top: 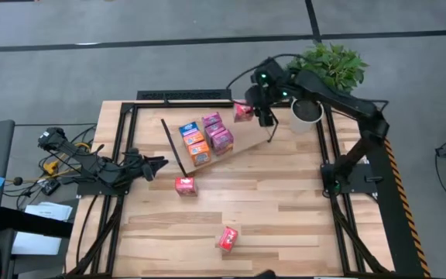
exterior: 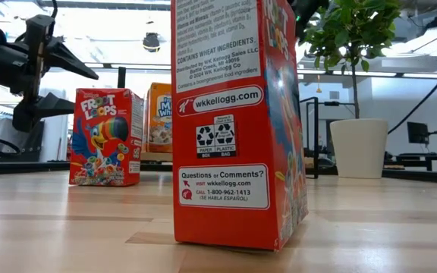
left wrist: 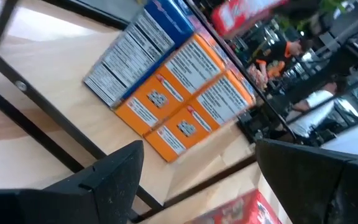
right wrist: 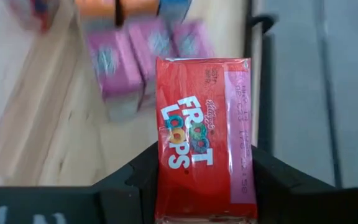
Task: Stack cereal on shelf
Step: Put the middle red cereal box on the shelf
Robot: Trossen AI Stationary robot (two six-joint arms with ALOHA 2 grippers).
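End effector on my right arm (right wrist: pixel 204 186) grips a red Froot Loops box (right wrist: pixel 204 134), one finger pressed to each of its long sides, and holds it up over the far right end of the shelf (top: pixel 246 139), above the table (top: pixel 285 209). On that tilted plywood board sit a blue box (top: pixel 188 129), two orange boxes (top: pixel 198 147) and the pink boxes (top: pixel 217 132) packed together in a tight cluster. My left end effector (top: pixel 155 166) hangs low over the table's left side, fingers spread wide with nothing between them, pointing toward the shelf's near end and its black rod frame (top: pixel 173 146). Just beyond those fingers a second red box (top: pixel 186 185) stands on the table, close to the shelf's front edge. A third red box (top: pixel 228 238) stands alone nearer the front of the table, well apart from the others; in the low view it fills the middle of the frame. A potted plant (top: pixel 320 77) in a white pot stands at the table's far right corner, near my right arm
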